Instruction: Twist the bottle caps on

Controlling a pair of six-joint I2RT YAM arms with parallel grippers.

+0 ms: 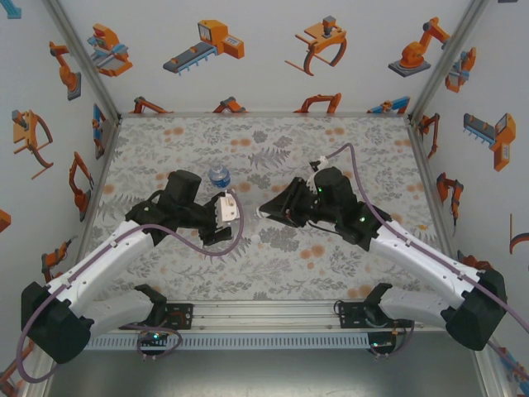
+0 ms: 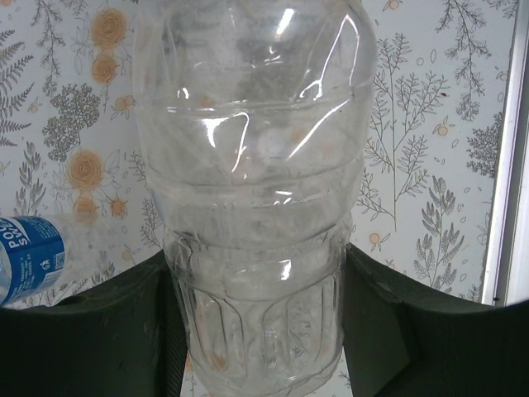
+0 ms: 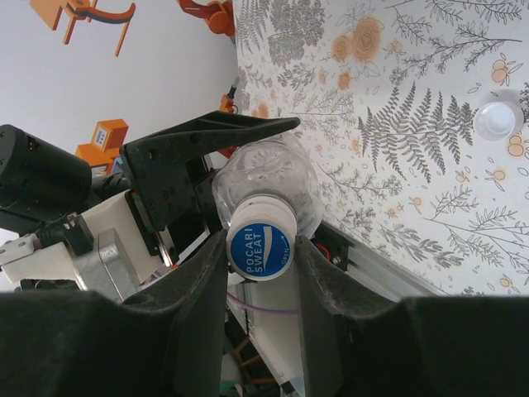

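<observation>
The left end effector [image 2: 260, 335] clamps the colourless bottle [image 2: 248, 165]; the right end effector [image 3: 261, 258] pinches its blue cap [image 3: 259, 246]. Likely threading; next needs a steady twist.

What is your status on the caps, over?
Left gripper shut on clear bottle. Right gripper shut on blue cap at its neck. One white cap loose on table, apart.

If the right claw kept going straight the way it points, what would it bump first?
The right claw is pinching the cap, so that comes first. Straight behind it sits the clear bottle, which it would probably push into.
</observation>
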